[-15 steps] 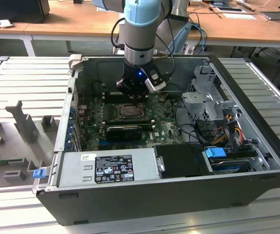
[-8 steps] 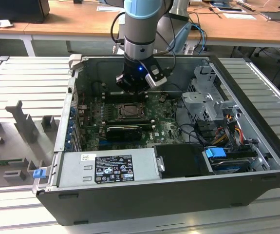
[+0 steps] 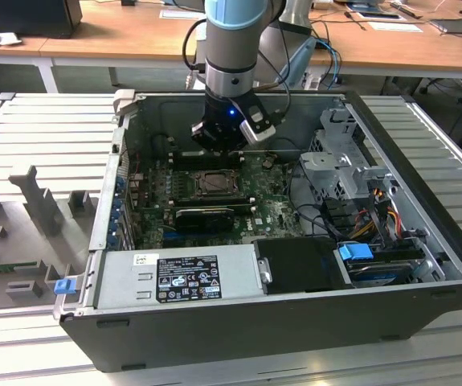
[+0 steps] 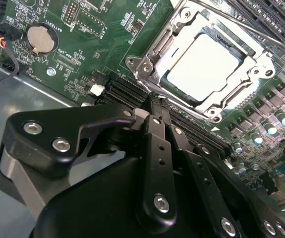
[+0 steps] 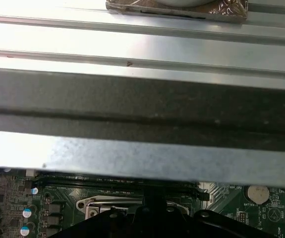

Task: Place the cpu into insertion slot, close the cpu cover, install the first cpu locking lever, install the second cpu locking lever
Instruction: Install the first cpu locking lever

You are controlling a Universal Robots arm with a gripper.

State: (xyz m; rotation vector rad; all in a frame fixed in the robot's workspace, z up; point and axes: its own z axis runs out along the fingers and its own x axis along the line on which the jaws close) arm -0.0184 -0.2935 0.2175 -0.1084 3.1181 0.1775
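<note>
Going from the exterior view's left: the open computer case (image 3: 295, 322) sits on a ribbed table, and the gripper (image 3: 222, 137) hangs low inside it, just behind the insertion slot (image 3: 214, 183) on the green board, with the drive cage (image 3: 335, 157) off to the right. In the second wrist view there's a coin battery (image 4: 39, 38), then the gripper (image 4: 155, 99) with its fingers pinched together on nothing, near the socket but not touching it. Right of that, the cpu (image 4: 206, 64) is seated, pale face showing through the window of the cpu cover (image 4: 234, 96), which lies flat over it. So I'd say we're at the locking levers stage. Can't tell if either one is latched. Any lever work calls for a careful, well-aimed push, since components crowd the socket.
</note>
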